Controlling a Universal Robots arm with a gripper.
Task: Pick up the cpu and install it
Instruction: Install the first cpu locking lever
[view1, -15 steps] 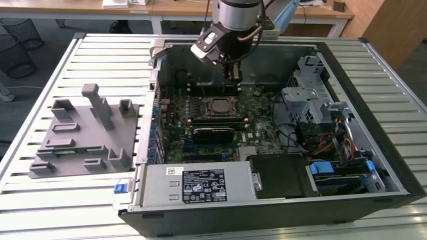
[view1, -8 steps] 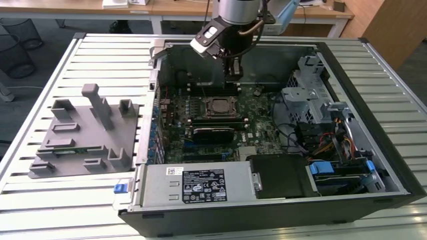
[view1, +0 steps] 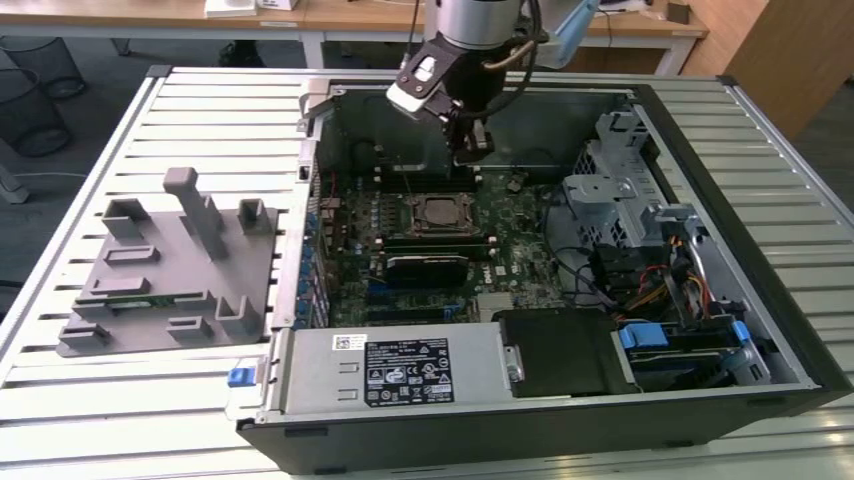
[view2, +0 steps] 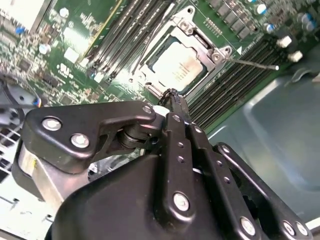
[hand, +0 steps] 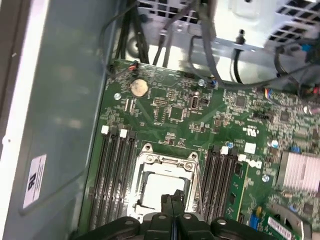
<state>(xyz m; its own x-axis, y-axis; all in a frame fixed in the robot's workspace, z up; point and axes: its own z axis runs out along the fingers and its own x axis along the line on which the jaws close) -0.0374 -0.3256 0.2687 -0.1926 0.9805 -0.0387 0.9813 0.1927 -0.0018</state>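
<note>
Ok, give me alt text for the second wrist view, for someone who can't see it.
A black end effector with its fingers closed together hangs just above a green motherboard, its tips near the edge of the cpu, which sits in its metal socket frame. Rows of dark memory slots flank the socket on both sides.

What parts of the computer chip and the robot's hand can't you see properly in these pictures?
- The cpu in its socket: in the first wrist view the gripper covers its near edge.
- The socket lever: whether it is latched is too small to tell in the exterior view.
- The gripper's fingertips: too small and dark in the exterior view.
- The grey tray's slots: contents unclear in the exterior view.
</note>
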